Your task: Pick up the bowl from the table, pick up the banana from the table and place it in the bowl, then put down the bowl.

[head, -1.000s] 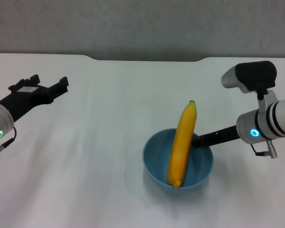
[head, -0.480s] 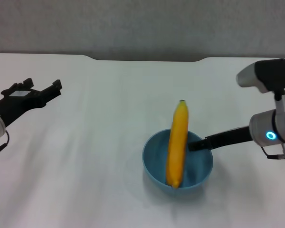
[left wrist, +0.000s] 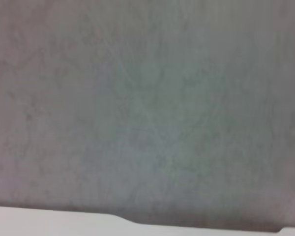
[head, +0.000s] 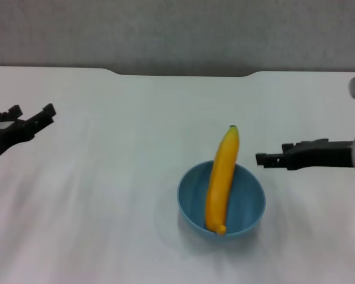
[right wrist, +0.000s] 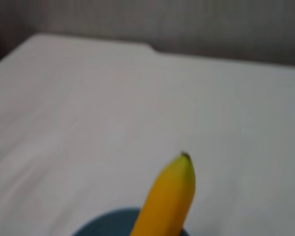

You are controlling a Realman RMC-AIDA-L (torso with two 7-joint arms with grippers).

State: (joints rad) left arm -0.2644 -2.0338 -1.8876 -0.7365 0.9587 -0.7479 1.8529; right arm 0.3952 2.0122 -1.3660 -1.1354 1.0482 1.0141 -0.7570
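The light-blue bowl stands on the white table, right of centre and near the front. The yellow banana lies in it, leaning over the far rim with its dark tip up. My right gripper is open and empty, just right of the bowl's far rim and clear of it. My left gripper is open and empty at the far left, well away from the bowl. The right wrist view shows the banana's tip and a bit of the bowl's rim.
The table's far edge has a shallow notch with a grey wall behind it. The left wrist view shows only that wall and a strip of the table edge.
My right gripper has let go of the bowl's rim and drawn back to the right. The banana shifted slightly in the bowl. My left arm has drawn back to the left.
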